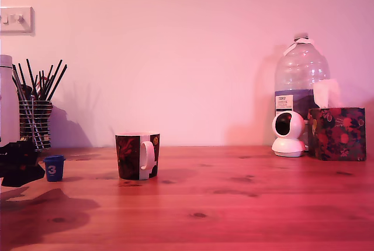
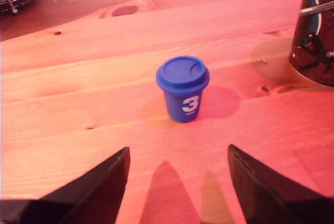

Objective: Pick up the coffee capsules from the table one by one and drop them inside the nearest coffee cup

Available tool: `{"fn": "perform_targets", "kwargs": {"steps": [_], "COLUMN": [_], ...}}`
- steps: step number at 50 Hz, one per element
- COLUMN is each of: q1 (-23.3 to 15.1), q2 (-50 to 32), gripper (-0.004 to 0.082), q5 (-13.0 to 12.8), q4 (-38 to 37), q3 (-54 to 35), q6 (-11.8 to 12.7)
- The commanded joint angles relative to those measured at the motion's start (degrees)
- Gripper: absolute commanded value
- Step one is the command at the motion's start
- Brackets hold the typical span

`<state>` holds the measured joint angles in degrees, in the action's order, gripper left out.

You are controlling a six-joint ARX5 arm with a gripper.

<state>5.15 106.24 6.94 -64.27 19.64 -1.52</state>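
Claw (image 2: 177, 182) spread wide, empty, near blue capsule (image 2: 182, 88); capsule upright on bench (image 2: 78, 109), beside coffee cup (image 1: 137, 155).

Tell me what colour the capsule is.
Blue, with a white 3 on its side; the capsule shows best in the wrist view.

Desk (image 2: 78, 78): reddish wood w/ visible grain & dark knots, smooth, slight sheen. Capsule (image 2: 182, 88): blue plastic, smooth, semi-matt. Coffee cup (image 1: 137, 155): glossy glazed look. Stick holder (image 1: 35, 123): metal wire mesh. Bottle (image 1: 301, 78): clear plastic. End effector (image 2: 177, 187) fingers (image 2: 99, 187): matt black.
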Motion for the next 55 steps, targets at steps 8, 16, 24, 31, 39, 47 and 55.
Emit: {"fn": "perform_targets", "kwargs": {"steps": [8, 16, 24, 31, 39, 47, 55], "q1": [-0.09, -0.11, -0.09, -0.11, -0.13, -0.02, 0.11], "q2": [-0.07, -0.04, -0.02, 0.68, 2.54, 6.08, 8.66], "gripper": [0.0534, 0.0534, 0.0534, 0.0534, 0.0534, 0.0534, 0.0534], "q5": [0.17, 0.83, 2.84, 3.21, 3.17, 3.65, 3.58], "q4": [-0.24, 0.04, 3.45, 6.08, 7.21, 9.05, 9.16], "q3": [0.33, 1.51, 4.70, 7.39, 9.90, 13.14, 15.72], "q6": [1.66, 3.21, 3.21, 3.06, 3.04, 3.04, 2.99]}}
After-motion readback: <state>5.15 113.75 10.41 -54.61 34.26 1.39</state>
